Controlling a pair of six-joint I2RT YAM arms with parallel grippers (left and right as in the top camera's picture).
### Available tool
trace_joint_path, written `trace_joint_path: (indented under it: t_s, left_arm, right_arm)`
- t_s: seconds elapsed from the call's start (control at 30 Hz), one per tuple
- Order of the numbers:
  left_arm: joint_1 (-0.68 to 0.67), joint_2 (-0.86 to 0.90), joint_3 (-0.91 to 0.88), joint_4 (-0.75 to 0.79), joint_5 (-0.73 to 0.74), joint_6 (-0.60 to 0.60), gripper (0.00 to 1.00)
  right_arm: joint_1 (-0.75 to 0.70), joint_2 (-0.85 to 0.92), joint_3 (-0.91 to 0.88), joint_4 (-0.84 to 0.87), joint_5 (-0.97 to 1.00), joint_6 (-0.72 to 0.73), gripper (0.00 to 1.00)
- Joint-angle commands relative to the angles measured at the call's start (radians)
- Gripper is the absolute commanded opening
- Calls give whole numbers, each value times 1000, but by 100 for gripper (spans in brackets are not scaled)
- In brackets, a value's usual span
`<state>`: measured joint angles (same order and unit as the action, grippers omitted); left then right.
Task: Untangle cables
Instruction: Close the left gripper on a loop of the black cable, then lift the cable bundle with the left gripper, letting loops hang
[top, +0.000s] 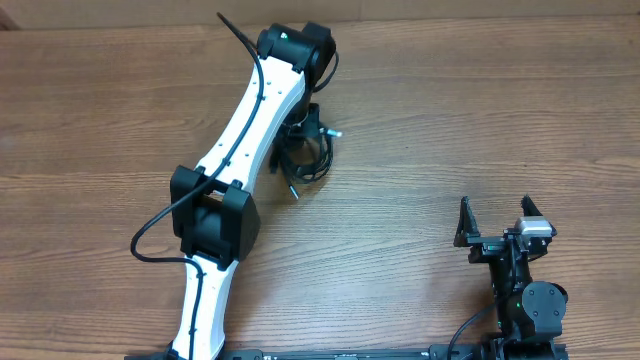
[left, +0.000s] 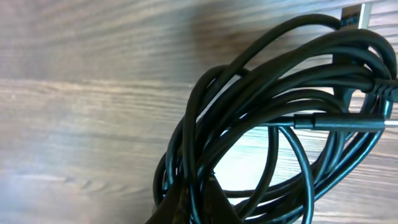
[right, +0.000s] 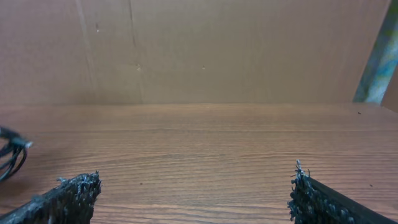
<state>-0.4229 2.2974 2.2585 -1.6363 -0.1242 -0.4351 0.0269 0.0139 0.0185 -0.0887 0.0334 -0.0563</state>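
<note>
The cables (top: 303, 165) are a small coil of thin black cords held up above the wooden table just right of my left arm. In the left wrist view the coil (left: 286, 118) fills the right part of the frame, with a silver-tipped plug (left: 362, 14) at the top right. My left gripper (top: 310, 138) is holding the coil up. Its fingers (left: 198, 202) are closed together with several strands pinched between them. My right gripper (top: 495, 215) is open and empty, far from the coil at the front right. Its view shows the open fingertips (right: 193, 186) and a bit of the cables (right: 10, 155) at the left edge.
The wooden table (top: 450, 100) spreads below the coil. A brown cardboard wall (right: 199, 50) stands along the far edge. A thick black wire (top: 150, 235) loops off my left arm's elbow.
</note>
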Motion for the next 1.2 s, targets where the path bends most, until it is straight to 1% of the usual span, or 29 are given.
trace_joint_path:
  t_s: [0.0,0.07,0.1,0.13,0.17,0.2,0.27,0.3,0.33,0.37,0.4,0.53,0.57,0.6,0.63,0.67,0.73,0.77,0.8,1.0,1.1,1.17]
  left_arm:
    - [2,1,-11,21,249,97,4]
    - [11,-3,-11,55,553,297,4]
    - [19,-3,-11,60,645,363,4]
    - [30,-3,-11,62,663,376,4]
    - [40,-3,-11,63,591,311,4]
    - [49,-3,-11,59,428,180,4]
    - [56,-3,-11,3,65,-63,4]
    - [57,-2,-13,-43,-95,-145,4]
    - [57,-1,-20,-54,-166,-151,4]
    - [56,-2,-27,-54,-158,-110,4]
    - [52,-1,-29,-53,-98,-66,4]
    - [48,0,-32,-24,94,31,4]
    - [48,0,-32,-15,134,55,7]
    - [48,0,-32,-6,181,84,20]
    - [48,0,-32,3,220,108,40]
    - [48,0,-32,8,248,128,56]
    - [48,0,-32,11,292,166,58]
    - [48,0,-32,10,303,177,62]
    - [48,0,-32,10,302,178,62]
    - [48,1,-48,14,298,177,62]
    - [44,1,-99,31,297,177,57]
    - [39,1,-151,62,297,177,57]
  right_arm:
    - [0,-10,-10,8,10,-4,100]
    - [0,-10,-10,8,10,-4,100]
    - [0,-10,-10,8,10,-4,100]
    - [0,-10,-10,8,10,-4,100]
    - [0,-10,-10,8,10,-4,100]
    - [0,-10,-10,8,10,-4,100]
    - [0,-10,-10,8,10,-4,100]
    - [0,-10,-10,8,10,-4,100]
    - [0,-10,-10,8,10,-4,100]
    - [0,-10,-10,8,10,-4,100]
    - [0,-10,-10,8,10,-4,100]
    - [0,-10,-10,8,10,-4,100]
    - [0,-10,-10,8,10,-4,100]
    - [0,-10,-10,8,10,-4,100]
    - [0,-10,-10,8,10,-4,100]
    - [0,-10,-10,8,10,-4,100]
    - [0,-10,-10,8,10,-4,100]
    - [0,-10,-10,8,10,-4,100]
    - [0,-10,-10,8,10,-4,100]
    - [0,-10,-10,8,10,-4,100]
    - [0,-10,-10,8,10,-4,100]
    - [0,-10,-10,8,10,-4,100]
